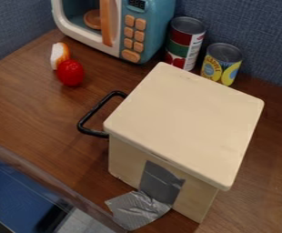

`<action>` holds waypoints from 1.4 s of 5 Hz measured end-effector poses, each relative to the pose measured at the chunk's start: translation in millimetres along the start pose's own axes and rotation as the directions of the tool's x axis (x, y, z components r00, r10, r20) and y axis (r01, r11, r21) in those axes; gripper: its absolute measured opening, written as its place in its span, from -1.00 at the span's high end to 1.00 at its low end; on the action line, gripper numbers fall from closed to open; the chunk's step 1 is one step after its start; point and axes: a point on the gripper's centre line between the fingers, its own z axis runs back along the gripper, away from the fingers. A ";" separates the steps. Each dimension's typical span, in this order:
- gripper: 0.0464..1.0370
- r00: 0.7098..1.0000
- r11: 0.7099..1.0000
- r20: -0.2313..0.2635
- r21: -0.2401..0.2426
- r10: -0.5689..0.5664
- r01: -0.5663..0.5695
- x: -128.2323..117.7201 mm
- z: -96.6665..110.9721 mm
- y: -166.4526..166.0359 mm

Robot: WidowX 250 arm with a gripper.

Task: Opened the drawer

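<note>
A pale wooden box [186, 120] stands on the brown table, turned at an angle, its flat top facing the camera. From its left side sticks out a black drawer handle [94, 112], over the tabletop. The top hides the drawer's front panel, so how far the drawer is out cannot be told. Grey tape [160, 183] covers part of the box's near side and hangs down to the table.
A toy microwave [116, 27] and two cans [184, 43] stand behind the box. A red toy tomato [70, 73] and a white-and-orange piece [59, 55] lie at the upper left. The table's edge [52, 186] runs across the lower left.
</note>
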 end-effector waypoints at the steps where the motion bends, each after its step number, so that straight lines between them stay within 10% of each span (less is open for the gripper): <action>1: -0.92 1.000 1.000 -0.004 -0.005 0.012 -0.012 -0.2 -2.0 -1.1; 7: -0.92 0.906 0.904 -0.021 -0.060 0.422 -0.423 91.5 -82.9 21.5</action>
